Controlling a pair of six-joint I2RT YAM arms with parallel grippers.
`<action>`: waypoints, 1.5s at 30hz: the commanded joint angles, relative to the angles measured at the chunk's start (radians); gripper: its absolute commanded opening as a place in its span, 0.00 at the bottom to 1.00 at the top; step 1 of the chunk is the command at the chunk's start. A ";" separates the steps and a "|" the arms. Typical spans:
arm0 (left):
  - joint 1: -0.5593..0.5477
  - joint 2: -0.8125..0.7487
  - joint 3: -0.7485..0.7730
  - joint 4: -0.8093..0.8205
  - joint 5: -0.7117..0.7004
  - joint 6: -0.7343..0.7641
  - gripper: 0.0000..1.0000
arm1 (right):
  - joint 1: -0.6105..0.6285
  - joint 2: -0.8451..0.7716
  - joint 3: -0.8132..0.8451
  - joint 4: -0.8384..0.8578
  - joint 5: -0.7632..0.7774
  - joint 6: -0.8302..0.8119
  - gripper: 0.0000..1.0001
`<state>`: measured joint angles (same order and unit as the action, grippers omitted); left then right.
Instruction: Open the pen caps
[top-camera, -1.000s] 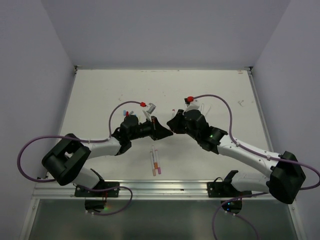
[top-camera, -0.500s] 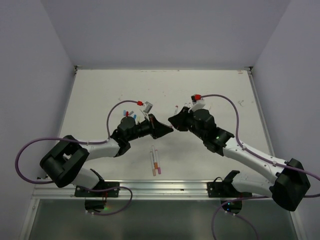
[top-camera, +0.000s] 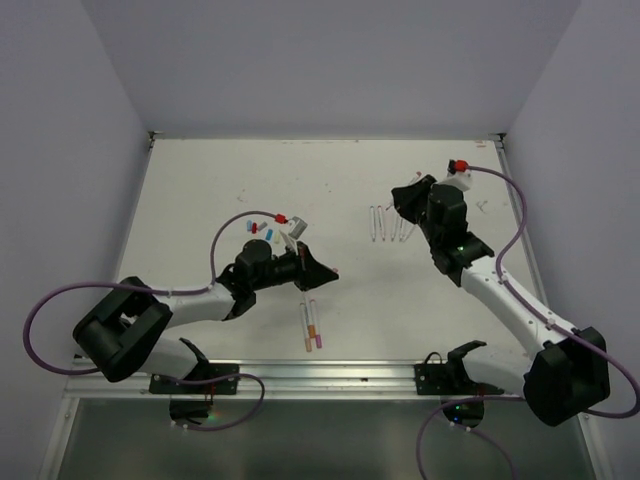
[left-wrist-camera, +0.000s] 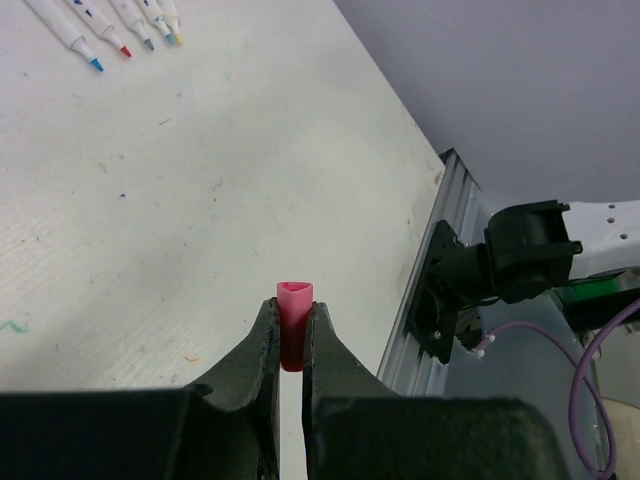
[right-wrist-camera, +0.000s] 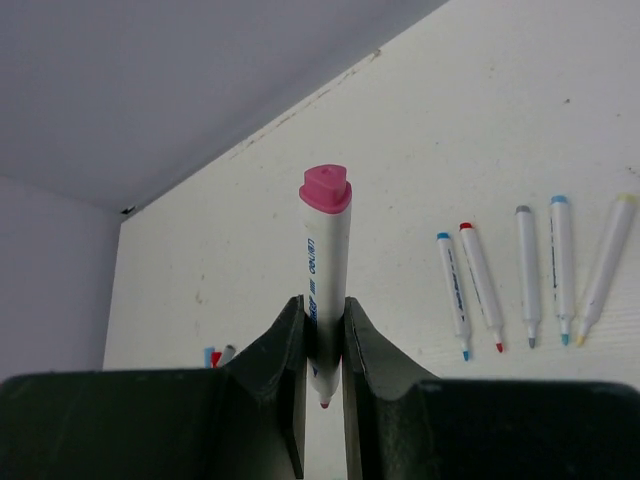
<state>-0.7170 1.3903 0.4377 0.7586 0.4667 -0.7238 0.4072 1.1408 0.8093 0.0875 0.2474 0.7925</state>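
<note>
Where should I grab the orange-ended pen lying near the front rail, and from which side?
Take the orange-ended pen by its white barrel near the middle, coming straight down from above with the jaws closing across its width. It lies flat, pointing away from the front rail. A second pen lies close alongside, so that side has little room.

Drawing apart: carrying the right gripper (top-camera: 402, 196) well away from the left gripper (top-camera: 328, 272), no longer tip to tip as a second ago. Taking the pink pen (right-wrist-camera: 325, 240) along, nib bared, clamped between that claw's fingers, with the row of uncapped pens (right-wrist-camera: 520, 265) now lying just in front of it. Easing the left gripper back slightly, pink cap (left-wrist-camera: 295, 302) pinched at its tips, now well apart from the pen.
</note>
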 joint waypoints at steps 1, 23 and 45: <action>-0.004 -0.025 0.006 -0.039 -0.005 0.050 0.00 | -0.011 0.030 0.071 -0.054 0.036 -0.010 0.00; 0.088 0.306 0.546 -0.843 -0.671 0.293 0.00 | -0.295 0.392 0.240 -0.595 -0.016 -0.179 0.00; 0.148 0.412 0.579 -0.823 -0.775 0.334 0.00 | -0.311 0.668 0.393 -0.528 -0.020 -0.223 0.00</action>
<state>-0.5797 1.7962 0.9863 -0.0845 -0.2539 -0.4171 0.1017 1.8004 1.1496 -0.4690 0.2321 0.5877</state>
